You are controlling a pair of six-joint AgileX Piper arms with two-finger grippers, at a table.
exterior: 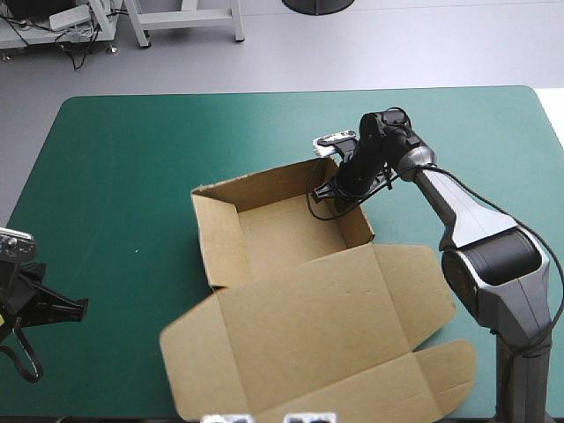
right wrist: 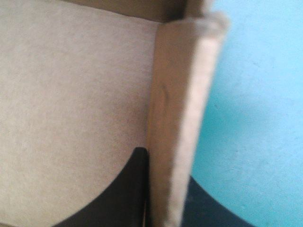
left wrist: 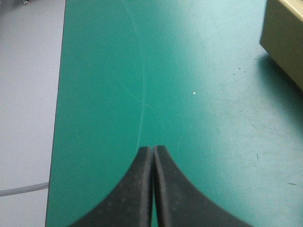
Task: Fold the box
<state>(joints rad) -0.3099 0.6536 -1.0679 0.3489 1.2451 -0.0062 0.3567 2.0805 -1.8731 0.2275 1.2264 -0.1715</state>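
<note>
Teal-green counter [exterior: 115, 167], brown box [exterior: 322, 330] at centre frame as open tray, lid flat toward lower edge; right tool [exterior: 339, 191] pinching tray's right wall near far corner, left tool [left wrist: 153, 150] closed, empty, lower left; seemingly box-moving step, next calling for rightward pull by that wall without crushing board.

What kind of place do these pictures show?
Probably a robot test bench in a lab: a teal-green table, the right pincer gripping a wall of the brown box, the left pincer shut and idle.

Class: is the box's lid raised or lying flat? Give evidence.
Flat: the lid lies spread on the table beside the walled tray.
</note>
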